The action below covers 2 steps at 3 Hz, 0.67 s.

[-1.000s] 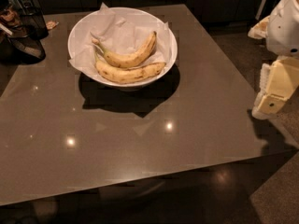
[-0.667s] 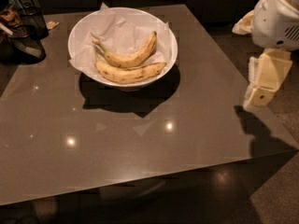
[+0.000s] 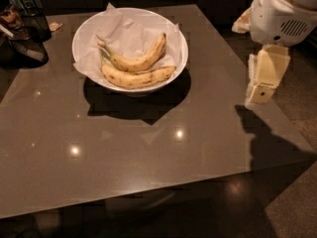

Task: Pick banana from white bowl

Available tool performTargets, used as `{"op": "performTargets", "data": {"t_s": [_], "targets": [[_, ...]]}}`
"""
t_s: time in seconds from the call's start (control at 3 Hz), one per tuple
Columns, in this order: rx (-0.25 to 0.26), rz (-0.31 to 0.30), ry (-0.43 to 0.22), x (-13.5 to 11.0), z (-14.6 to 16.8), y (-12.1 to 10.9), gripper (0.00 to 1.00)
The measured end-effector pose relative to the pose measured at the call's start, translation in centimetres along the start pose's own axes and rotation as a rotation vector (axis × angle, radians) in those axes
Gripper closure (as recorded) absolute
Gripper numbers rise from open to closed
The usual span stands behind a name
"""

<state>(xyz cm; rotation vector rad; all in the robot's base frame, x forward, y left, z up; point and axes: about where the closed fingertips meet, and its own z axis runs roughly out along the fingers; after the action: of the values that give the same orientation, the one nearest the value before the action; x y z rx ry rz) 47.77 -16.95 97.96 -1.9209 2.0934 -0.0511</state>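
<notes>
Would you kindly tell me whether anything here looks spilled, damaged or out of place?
Nothing stands out. The white bowl sits upright on the table, both bananas inside on crumpled paper. The gripper hangs by the table's right edge, clear of the bowl.

bananas (image 3: 138, 78) in bowl (image 3: 184, 51) on table (image 3: 148, 157), gripper (image 3: 260, 89) at right

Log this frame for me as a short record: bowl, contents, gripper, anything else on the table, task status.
bowl: white bowl on the far half of the table
lining: crumpled white paper
contents: upper banana and lower banana, lying side by side
gripper: gripper over the table's right edge, well apart from the bowl
other: dark items at the far left corner
status: both bananas in the bowl, none picked yet
</notes>
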Motion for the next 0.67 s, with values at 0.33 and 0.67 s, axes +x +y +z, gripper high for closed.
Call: {"op": "performTargets", "data": {"t_s": [0.33,0.67], "targets": [[-0.032,0.024,-0.034,0.1,1.0,-0.7,0.00],[-0.093,0.032,-0.080,-1.3,2.5,-2.9,0.00]]}}
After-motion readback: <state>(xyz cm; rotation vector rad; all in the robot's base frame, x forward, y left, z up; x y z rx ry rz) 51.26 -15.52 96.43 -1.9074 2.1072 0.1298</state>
